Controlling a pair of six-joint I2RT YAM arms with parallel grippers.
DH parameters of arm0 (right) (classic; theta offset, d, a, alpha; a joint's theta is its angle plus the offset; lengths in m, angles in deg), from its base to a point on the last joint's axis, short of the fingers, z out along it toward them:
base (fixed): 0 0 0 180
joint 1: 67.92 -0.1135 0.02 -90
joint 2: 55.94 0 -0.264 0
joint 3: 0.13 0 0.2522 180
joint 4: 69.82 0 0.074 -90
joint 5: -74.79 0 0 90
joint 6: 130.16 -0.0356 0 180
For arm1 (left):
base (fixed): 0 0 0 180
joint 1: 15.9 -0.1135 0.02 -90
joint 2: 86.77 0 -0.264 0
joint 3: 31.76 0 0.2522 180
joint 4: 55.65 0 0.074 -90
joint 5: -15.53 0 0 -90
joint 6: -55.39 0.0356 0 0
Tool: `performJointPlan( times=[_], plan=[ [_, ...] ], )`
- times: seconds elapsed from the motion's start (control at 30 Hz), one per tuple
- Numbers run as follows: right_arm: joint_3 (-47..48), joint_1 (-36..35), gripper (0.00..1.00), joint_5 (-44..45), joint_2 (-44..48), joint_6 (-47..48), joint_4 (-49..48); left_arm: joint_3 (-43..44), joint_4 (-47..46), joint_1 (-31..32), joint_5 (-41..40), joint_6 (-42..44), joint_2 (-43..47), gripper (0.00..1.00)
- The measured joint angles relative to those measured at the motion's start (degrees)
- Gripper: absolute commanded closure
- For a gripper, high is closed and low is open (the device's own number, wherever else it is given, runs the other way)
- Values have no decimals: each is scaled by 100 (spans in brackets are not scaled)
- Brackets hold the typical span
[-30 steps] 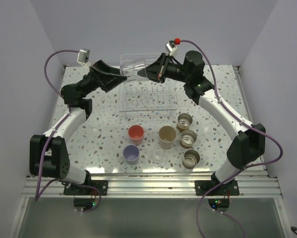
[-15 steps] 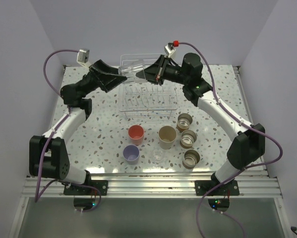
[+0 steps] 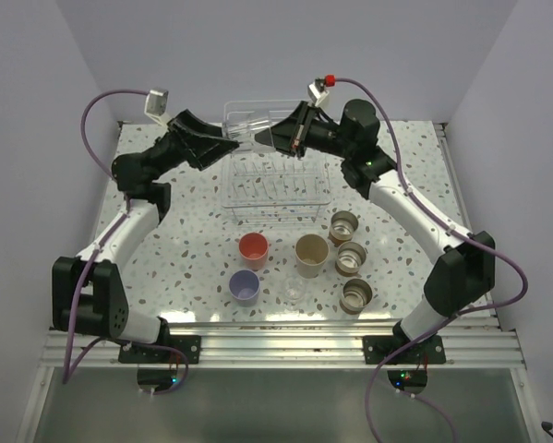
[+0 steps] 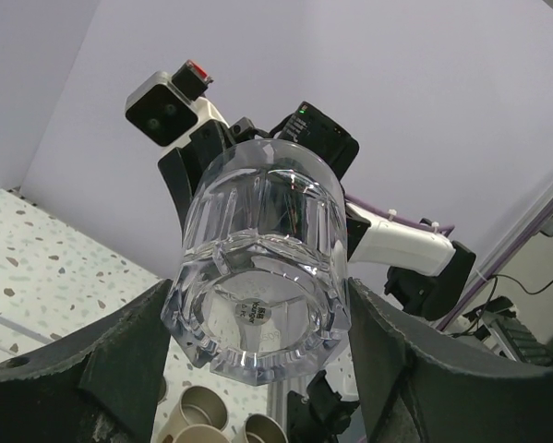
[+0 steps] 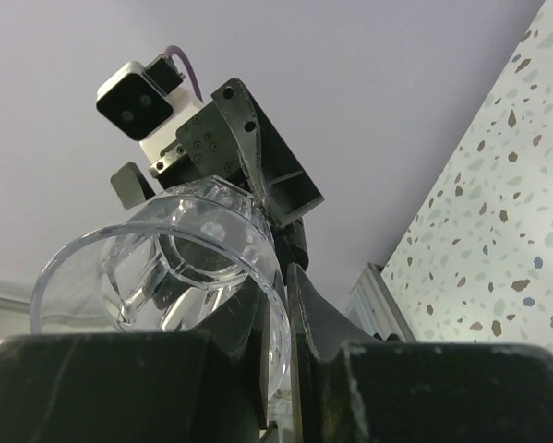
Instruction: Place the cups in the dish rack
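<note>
Left gripper (image 3: 228,145): jaws wide, flanking the base of a clear glass cup (image 3: 246,127) held above the dish rack's (image 3: 278,220) far edge; whether they touch it cannot be told. Right gripper (image 3: 269,138): pinched shut on that cup's rim. On the rack's near side: lavender cup (image 3: 245,285), coral-red cup (image 3: 253,246), second clear glass (image 3: 294,292), beige cup (image 3: 311,251), three tan cups (image 3: 352,257).

A robotics lab is indicated. A speckled table (image 3: 191,251) is enclosed by plain walls (image 3: 258,55) and fronted by aluminium rails (image 3: 276,343).
</note>
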Motion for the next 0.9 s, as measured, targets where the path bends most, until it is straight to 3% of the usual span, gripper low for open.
performJointPlan(
  times=[0.07, 0.1, 0.13, 0.17, 0.2, 0.23, 0.43, 0.57, 0.73, 0.9],
  plan=[
    [-20, 0, 100, 7, 20, 11, -2, 48, 205, 4, 28, 120, 48, 100],
    [-20, 2, 93, 15, 24, 31, 17, 87, 385, 7, 55, 219, 90, 100],
    [-17, 2, 79, 22, 31, 68, 57, 138, 588, 13, 92, 343, 131, 100],
    [-17, 9, 41, 31, 55, 129, 125, 216, 890, 22, 142, 501, 184, 100],
    [2, 9, 18, 107, 90, 260, 291, 339, 1300, 39, 166, 726, 229, 100],
    [33, 2, 3, 153, 140, 455, 599, 492, 1720, 70, 144, 1025, 256, 100],
    [498, 79, 2, 1117, 345, 1637, 2944, 1720, 4782, 85, -199, 3073, 365, 100],
    [439, 166, 2, 1816, 826, 2127, 4301, 2437, 6881, 179, -879, 4494, 111, 100],
    [-33, 306, 2, 2332, 1528, 2531, 5248, 3064, 8846, 564, -2044, 5858, -573, 100],
    [-334, 407, 2, 2538, 1731, 2706, 5694, 3084, 10065, 942, -2981, 6603, -1176, 100]
  ],
)
